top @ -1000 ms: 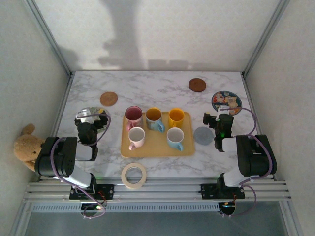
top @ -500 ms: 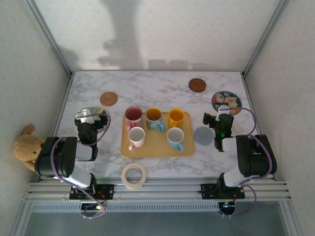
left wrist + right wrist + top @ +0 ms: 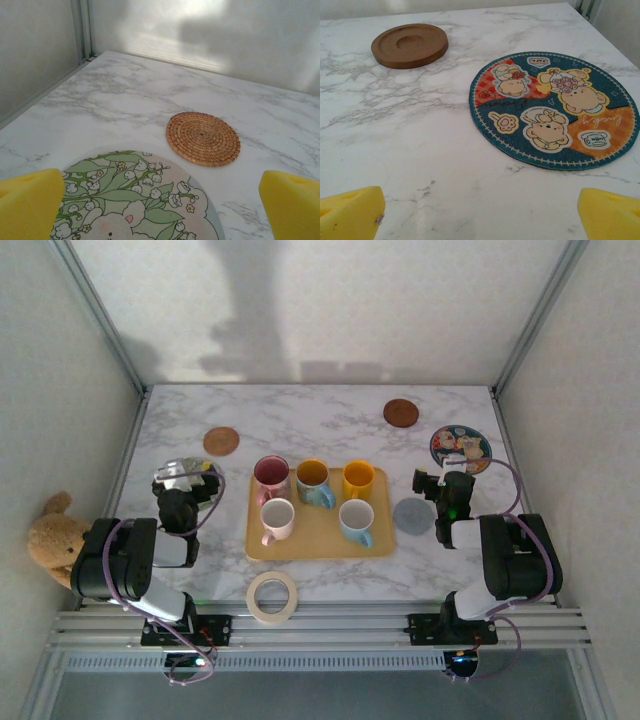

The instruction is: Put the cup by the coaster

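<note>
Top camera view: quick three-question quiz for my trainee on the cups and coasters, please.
1. How many cups stand on the tray?
2. True or false: the left gripper holds a cup.
3. Which lies just right of the tray? A. wooden coaster B. grey coaster C. woven coaster
Key: 1. five; 2. false, it is open and empty; 3. B.

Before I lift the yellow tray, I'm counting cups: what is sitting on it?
Five cups stand on the tray, three behind, two in front. Anything beneath the tray is covered.
</note>
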